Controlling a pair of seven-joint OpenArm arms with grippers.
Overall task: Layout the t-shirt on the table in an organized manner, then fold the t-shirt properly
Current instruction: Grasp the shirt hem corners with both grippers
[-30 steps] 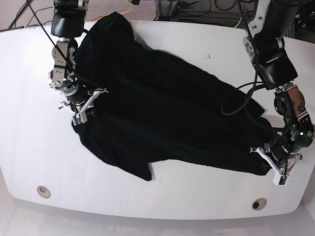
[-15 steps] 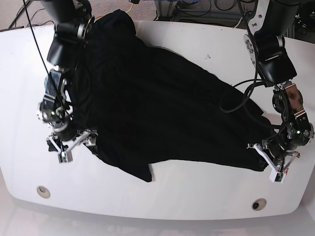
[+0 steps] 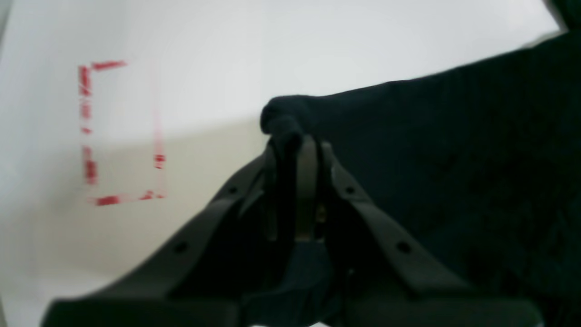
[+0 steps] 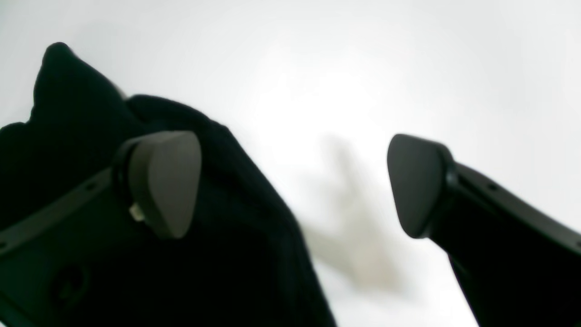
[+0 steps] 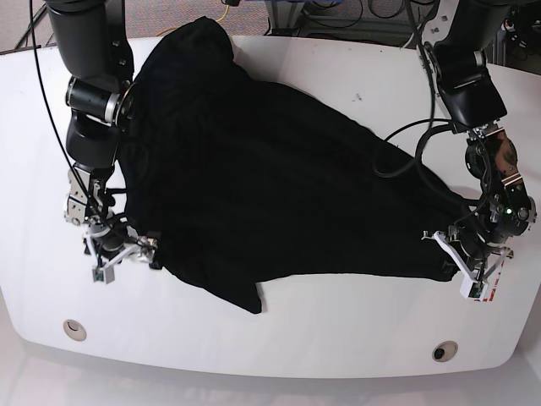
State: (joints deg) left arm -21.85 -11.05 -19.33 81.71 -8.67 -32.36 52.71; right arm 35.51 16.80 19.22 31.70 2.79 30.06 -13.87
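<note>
The black t-shirt point(image 5: 279, 178) lies spread but skewed across the white worktop point(image 5: 338, 338), one end bunched at the far edge and the hem running diagonally toward the near side. This looks like the laying-out step, not yet the fold.

The left gripper point(image 3: 295, 141) is clamped on a bunched corner of the cloth, which pokes out just past its tips; a red rectangular mark point(image 3: 120, 134) sits on the bare worktop off to its side.

The right gripper point(image 4: 295, 181) stands wide apart and holds nothing. One pad is over the shirt's edge, the other over bare worktop, and the cloth's nearest fold lies just beside and below it.

Next, I judge, the right gripper needs to seize a matching corner or hem edge, so both arms can pull the shirt taut and square it. Pinching more than one layer could drag wrinkles along.
</note>
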